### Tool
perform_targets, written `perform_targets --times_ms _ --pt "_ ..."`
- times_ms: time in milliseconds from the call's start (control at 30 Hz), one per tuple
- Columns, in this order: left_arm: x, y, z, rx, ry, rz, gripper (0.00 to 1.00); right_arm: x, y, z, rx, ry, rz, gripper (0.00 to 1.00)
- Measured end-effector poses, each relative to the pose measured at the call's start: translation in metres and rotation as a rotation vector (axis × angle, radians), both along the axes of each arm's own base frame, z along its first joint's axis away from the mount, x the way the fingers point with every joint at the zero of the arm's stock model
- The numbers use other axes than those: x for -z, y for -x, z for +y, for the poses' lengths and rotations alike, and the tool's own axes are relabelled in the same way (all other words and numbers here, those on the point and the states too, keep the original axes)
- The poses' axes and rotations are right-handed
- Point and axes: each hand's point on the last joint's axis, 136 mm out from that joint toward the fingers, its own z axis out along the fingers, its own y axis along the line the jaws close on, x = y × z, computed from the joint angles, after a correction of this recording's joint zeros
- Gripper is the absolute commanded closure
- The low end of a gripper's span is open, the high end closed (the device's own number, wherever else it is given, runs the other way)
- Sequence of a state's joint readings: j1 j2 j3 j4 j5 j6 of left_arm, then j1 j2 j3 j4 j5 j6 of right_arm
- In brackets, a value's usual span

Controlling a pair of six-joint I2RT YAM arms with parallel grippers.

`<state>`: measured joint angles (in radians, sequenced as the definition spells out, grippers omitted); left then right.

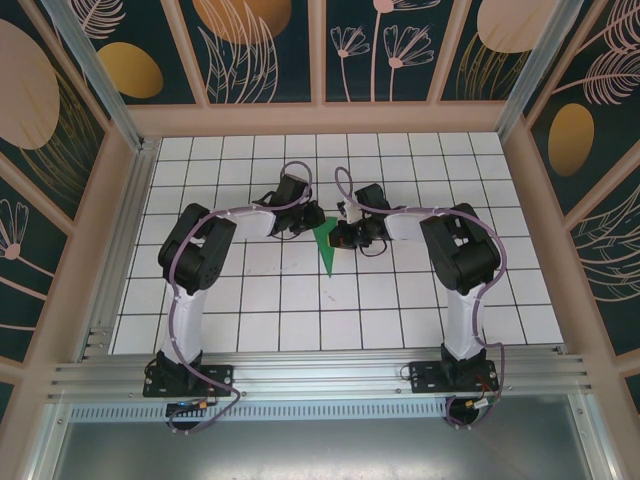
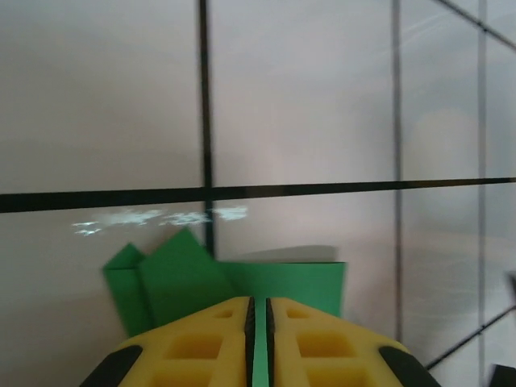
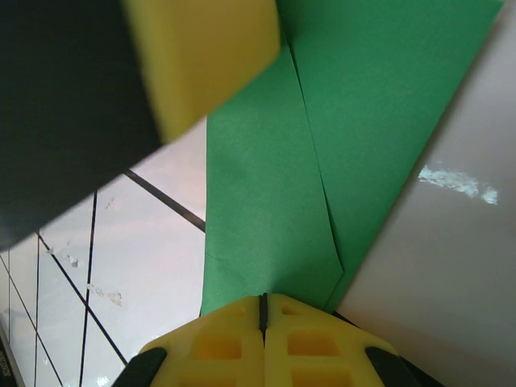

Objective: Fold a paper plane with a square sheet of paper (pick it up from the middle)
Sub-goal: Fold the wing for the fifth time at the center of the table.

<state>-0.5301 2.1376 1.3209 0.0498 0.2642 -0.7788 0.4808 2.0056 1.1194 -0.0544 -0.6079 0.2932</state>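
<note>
As right tool clamped paper plane and left tool was still closing on it: even, gentle pull seemed advisable.

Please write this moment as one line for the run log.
object: folded green paper, narrow and pointed | left gripper: still closing on it | right gripper: shut on its edge | task: folding not finished

Paper plane – green, folded to a narrow pointed wedge w/ layered creases, mid tabletop, tip toward near edge. Wide end pinched in jaws of right gripper, left gripper still closing on it – one each side.
</note>
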Motion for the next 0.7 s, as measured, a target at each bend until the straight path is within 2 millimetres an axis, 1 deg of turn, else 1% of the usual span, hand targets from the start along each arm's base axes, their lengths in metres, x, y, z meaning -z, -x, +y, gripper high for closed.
perform_targets --times_ms 133,333,467,600,700 --pt "0.001 -0.007 0.001 -0.017 -0.022 -0.004 0.9 -0.001 0.0 0.0 -0.003 0.003 0.003 1.0" --pt "0.001 -0.008 0.004 -0.028 -0.039 0.001 0.95 -0.003 0.001 0.0 -0.004 0.013 0.017 1.0" --pt "0.001 -0.008 0.004 -0.034 -0.036 0.005 0.97 -0.011 0.004 -0.002 0.02 0.013 0.044 1.0" --pt "0.001 -0.008 0.004 -0.043 -0.03 0.012 0.98 -0.032 0.006 0.008 0.04 -0.019 0.037 1.0" --pt "0.001 -0.008 0.004 -0.054 -0.024 0.019 0.98 -0.037 0.011 0.022 0.036 -0.031 0.045 1.0"
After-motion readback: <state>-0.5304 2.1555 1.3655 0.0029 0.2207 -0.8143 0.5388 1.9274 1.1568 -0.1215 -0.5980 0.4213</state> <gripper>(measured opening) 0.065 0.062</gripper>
